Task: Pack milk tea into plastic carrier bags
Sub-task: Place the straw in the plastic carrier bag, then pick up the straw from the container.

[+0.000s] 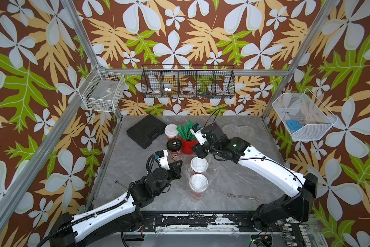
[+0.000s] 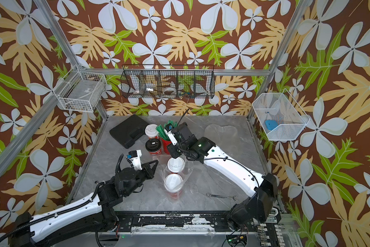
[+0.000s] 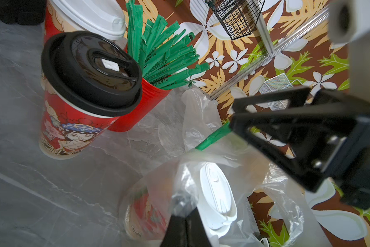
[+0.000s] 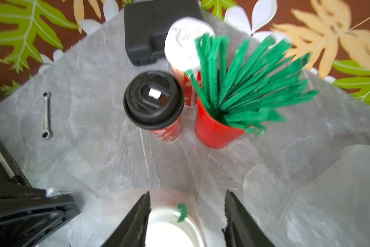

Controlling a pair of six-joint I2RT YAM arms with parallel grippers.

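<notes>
Clear, slippery-looking plastic carrier bag (image 1: 209, 182) is sagging round two light, crushable milk tea cups (image 1: 198, 165) on the worktop (image 1: 137, 171); your left end effector (image 3: 184, 213) is pinching its rim, probably the surest hold, right end effector (image 4: 187, 192) spread.

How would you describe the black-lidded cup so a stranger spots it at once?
On the grey table, find the red pot of green straws. The red cup beside it, on the black case's side, alone has a black lid; the other three lids are white.
</notes>
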